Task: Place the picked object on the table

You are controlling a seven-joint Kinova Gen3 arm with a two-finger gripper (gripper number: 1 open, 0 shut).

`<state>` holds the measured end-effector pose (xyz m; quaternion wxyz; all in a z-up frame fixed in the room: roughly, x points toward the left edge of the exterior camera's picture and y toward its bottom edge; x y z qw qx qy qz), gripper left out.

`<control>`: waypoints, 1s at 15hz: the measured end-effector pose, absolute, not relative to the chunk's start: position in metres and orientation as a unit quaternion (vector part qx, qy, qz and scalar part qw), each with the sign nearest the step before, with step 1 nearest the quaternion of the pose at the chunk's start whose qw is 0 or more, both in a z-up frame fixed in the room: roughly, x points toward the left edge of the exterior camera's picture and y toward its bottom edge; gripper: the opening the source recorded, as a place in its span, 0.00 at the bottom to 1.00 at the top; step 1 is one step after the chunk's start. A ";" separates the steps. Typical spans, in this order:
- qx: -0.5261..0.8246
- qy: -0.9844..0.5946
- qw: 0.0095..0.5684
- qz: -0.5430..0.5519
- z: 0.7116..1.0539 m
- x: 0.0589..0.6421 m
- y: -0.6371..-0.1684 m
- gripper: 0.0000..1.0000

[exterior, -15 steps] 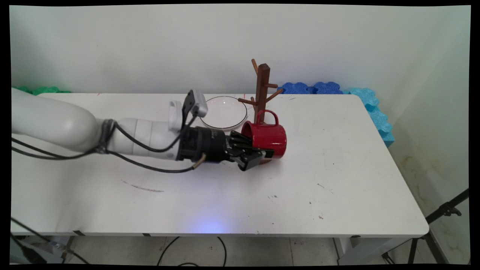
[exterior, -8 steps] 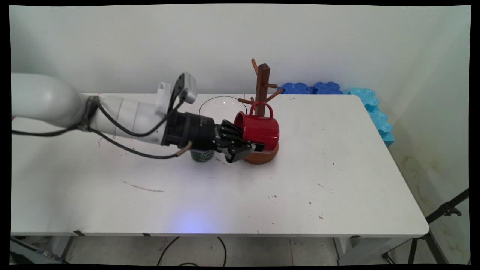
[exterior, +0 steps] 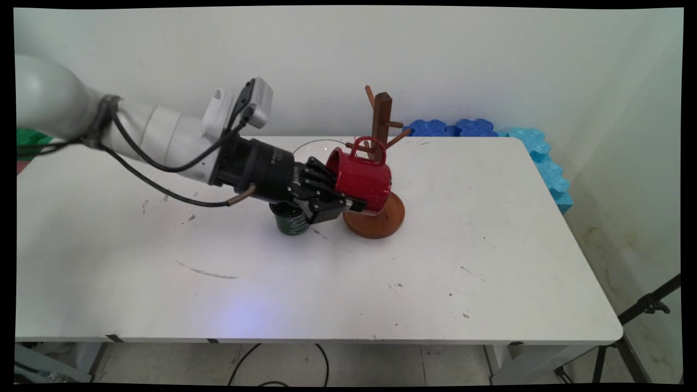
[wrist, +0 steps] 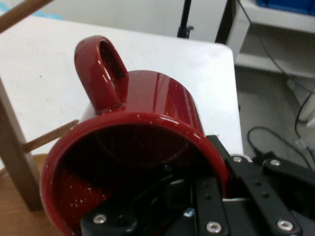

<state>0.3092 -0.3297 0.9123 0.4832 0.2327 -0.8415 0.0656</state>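
My gripper [exterior: 348,201] is shut on the rim of a red mug [exterior: 362,177], one finger inside it and one outside. The mug hangs in the air on its side, mouth toward my hand and handle [exterior: 362,147] up, just in front of the wooden mug tree [exterior: 381,122]. In the hand view the red mug [wrist: 147,113] fills the frame, its handle [wrist: 101,69] pointing up, with the tree's post [wrist: 12,147] and a peg [wrist: 49,136] at the left. A dark green cup [exterior: 291,218] stands on the table under my wrist.
A white plate with a dark rim sits behind my hand near the tree. The tree's round wooden base [exterior: 381,218] rests mid-table. Blue foam blocks [exterior: 452,128] line the table's far right edge, green ones [exterior: 27,139] the far left.
The arm has lifted the red mug up and to the left, toward the tree's pegs. The tree's base and the green cup have come out from behind the arm.
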 end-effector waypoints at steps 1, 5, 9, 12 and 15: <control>0.229 -0.846 0.476 0.066 0.916 0.312 -0.331 0.00; 0.210 -0.876 0.428 0.071 0.934 0.326 -0.334 0.00; 0.190 -0.906 0.370 0.073 0.947 0.339 -0.331 0.00; 0.182 -0.923 0.332 0.073 0.952 0.344 -0.328 0.00; 0.171 -0.940 0.287 0.073 0.951 0.343 -0.326 0.00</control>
